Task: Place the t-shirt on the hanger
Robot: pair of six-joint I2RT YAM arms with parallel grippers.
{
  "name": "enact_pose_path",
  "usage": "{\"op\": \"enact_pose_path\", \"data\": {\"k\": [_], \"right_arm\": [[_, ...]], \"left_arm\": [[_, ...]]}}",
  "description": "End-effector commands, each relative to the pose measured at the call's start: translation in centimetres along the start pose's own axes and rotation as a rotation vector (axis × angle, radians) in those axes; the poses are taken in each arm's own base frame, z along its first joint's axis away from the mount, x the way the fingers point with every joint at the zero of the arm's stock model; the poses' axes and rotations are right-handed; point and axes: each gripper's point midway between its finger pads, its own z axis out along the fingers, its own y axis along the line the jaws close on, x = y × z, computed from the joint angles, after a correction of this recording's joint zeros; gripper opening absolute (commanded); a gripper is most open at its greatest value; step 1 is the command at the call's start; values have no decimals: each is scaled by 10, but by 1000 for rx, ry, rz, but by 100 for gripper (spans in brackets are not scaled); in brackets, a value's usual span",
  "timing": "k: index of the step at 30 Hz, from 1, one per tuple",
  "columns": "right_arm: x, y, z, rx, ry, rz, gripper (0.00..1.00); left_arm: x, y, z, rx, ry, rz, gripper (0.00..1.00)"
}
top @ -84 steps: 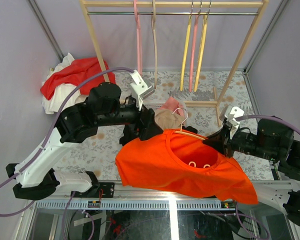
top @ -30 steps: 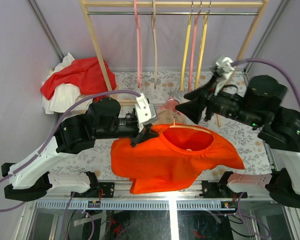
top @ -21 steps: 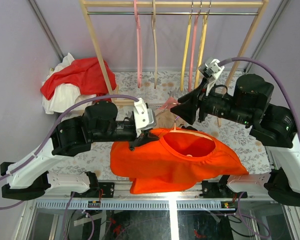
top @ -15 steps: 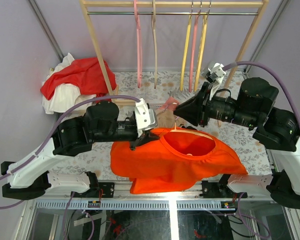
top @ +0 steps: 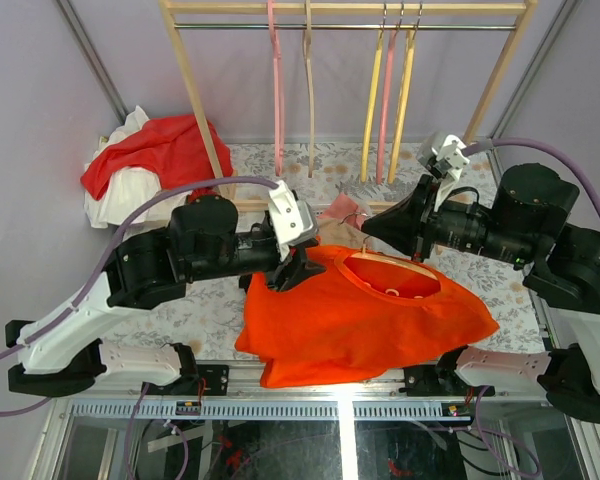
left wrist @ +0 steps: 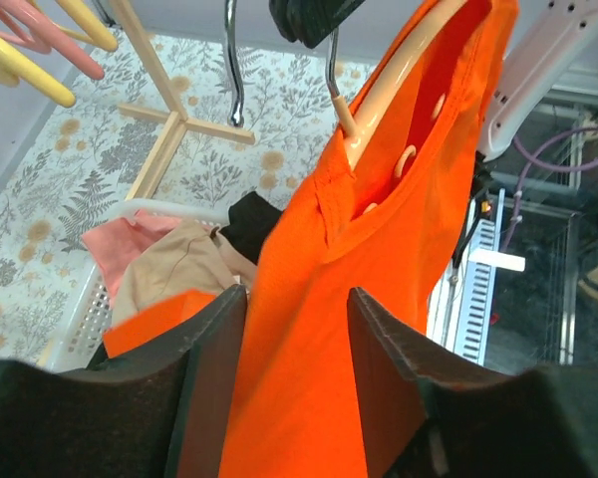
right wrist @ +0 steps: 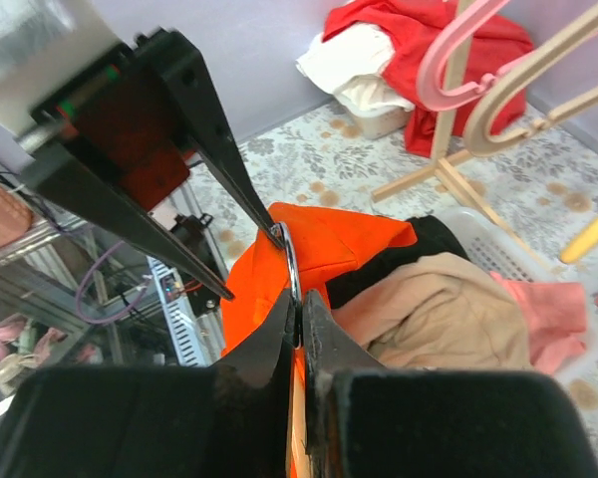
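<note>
Right gripper (right wrist: 299, 299): I see the fingers closed tight on the hanger (left wrist: 389, 90) hook (right wrist: 292, 261), hanger held aloft. Shirt (top: 360, 320) hangs from the hanger, both arms of it inside the neck. Left gripper (left wrist: 297, 297): fingers partly apart, shirt cloth loose between them.

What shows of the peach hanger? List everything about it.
The hanger is thin, pale peach and plastic-looking, with small loops along its lower bar and a silver wire hook. It hangs tilted in the air, its arms inside the neck of the orange t-shirt, which drapes from it. The right gripper is shut on the hook and holds it up. Nothing else visibly touches it.
</note>
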Motion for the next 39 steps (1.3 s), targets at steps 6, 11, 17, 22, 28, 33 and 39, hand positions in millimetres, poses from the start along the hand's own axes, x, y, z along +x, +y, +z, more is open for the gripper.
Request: {"op": "enact_pose_path", "data": {"k": [6,11,17,22,28,33,39], "right_arm": [[-30,-4,-56,91,-144,-119,0],[-43,19,-92,11,-229,-146,0],[-61,59,-120,-168,-303,-185,0],[-74,96,-131,-372,-344,-228,0],[-80,117,-130,-514,-330,-241,0],[-78,125,-127,-579,-310,-235,0],[-72,133,-132,-637,-304,-223,0]], "left_arm": [[-49,28,-46,-193,-175,-79,48],[-32,55,-80,-396,-258,-225,55],[-17,72,-125,-545,-391,-397,59],[-4,71,-141,-559,-430,-428,60],[-4,50,-155,-437,-488,-411,64],[-3,4,-139,-169,-438,-365,70],[6,-39,-133,69,-402,-340,71]]}}
